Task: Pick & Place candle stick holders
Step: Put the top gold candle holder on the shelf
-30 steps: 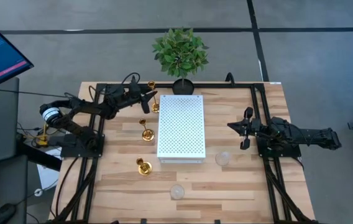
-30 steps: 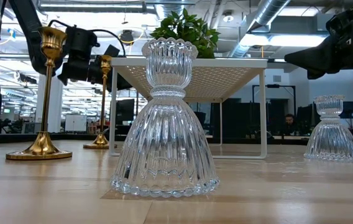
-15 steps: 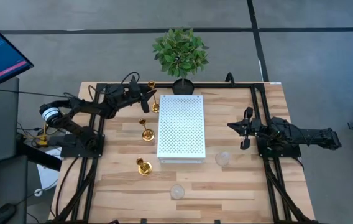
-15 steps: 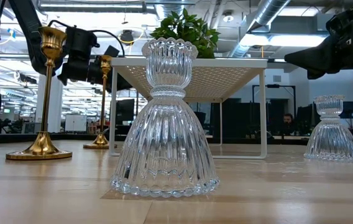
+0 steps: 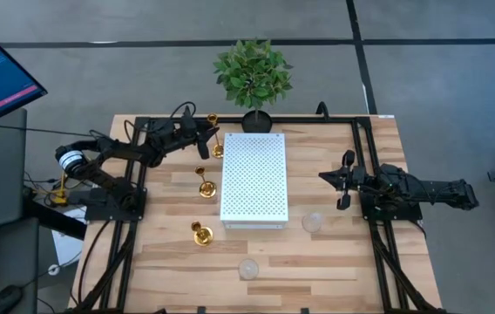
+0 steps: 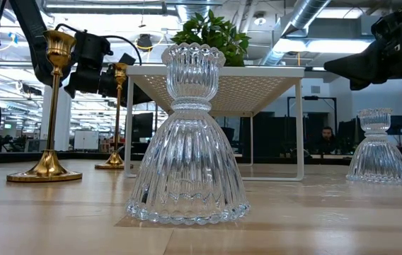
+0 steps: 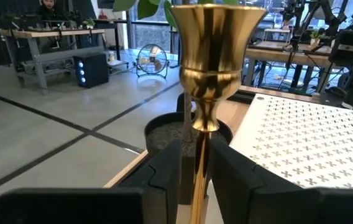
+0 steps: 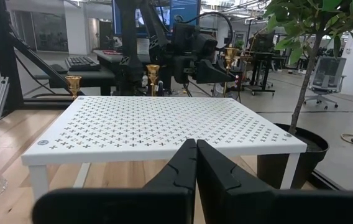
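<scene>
Early in the task by the look of it; left end effector (image 7: 195, 180) closing narrowly around rear gold holder (image 5: 213, 119) beside the plant (image 5: 253, 74), grip uncertain; right end effector (image 8: 195, 163) pinched closed, idle; remaining four holders on worktop (image 5: 335, 270), white shelf (image 5: 254, 179) bare.

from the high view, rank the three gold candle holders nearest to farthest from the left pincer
1. The shiny gold candle stick holder at the table's back edge, with the left pincer around its stem.
2. The gold holder beside the white perforated shelf's left side.
3. The gold holder near the shelf's front left corner.
</scene>
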Motion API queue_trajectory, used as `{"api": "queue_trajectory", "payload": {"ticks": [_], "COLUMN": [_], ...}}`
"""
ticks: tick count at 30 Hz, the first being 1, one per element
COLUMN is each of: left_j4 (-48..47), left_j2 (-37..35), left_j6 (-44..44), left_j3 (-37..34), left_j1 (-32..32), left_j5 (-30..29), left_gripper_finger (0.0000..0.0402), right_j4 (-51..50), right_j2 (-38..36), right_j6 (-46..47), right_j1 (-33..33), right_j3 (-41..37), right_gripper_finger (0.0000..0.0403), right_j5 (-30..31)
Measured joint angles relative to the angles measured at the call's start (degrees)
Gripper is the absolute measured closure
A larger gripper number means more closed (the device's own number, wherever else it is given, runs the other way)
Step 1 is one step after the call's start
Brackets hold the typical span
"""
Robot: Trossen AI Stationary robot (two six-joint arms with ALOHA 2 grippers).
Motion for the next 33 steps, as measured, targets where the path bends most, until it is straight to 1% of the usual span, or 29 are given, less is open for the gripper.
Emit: {"api": "queue_trajectory", "payload": {"ticks": [5, 8, 15, 18, 25, 29, 33], "left_j4": [0.02, 0.02, -0.02, -0.04, -0.53, -5.56, -11.7], "left_j2": [0.0, 0.0, 0.0, 0.0, -0.25, -3.97, -11.91], "left_j6": [-0.01, -0.03, -0.11, -0.18, -0.25, -0.25, -0.35], "left_j3": [0.0, 0.0, 0.0, 0.0, 0.0, -0.12, -0.15], "left_j1": [0.0, 0.0, 0.0, 0.0, 0.96, 2.77, 4.31], "left_j5": [0.0, 0.0, 0.0, 0.0, 0.19, -0.09, -0.03], "left_gripper_finger": [0.032, 0.0328, 0.0371, 0.0382, 0.0372, 0.0383, 0.0382], "right_j4": [0.0, 0.0, 0.0, 0.0, 0.0, 0.0, 0.0], "right_j2": [0.01, -0.01, 0.0, 0.01, -0.01, -0.01, 0.01], "right_j6": [0.0, 0.0, 0.0, 0.0, 0.0, 0.0, 0.0], "right_j1": [0.0, 0.0, 0.0, 0.0, 0.0, 0.0, 0.0], "right_j3": [0.0, 0.0, 0.0, 0.0, 0.0, 0.0, 0.0], "right_gripper_finger": [0.0403, 0.0403, 0.0403, 0.0403, 0.0403, 0.0403, 0.0403], "right_j5": [0.02, 0.02, 0.02, 0.02, 0.02, 0.02, 0.02]}}
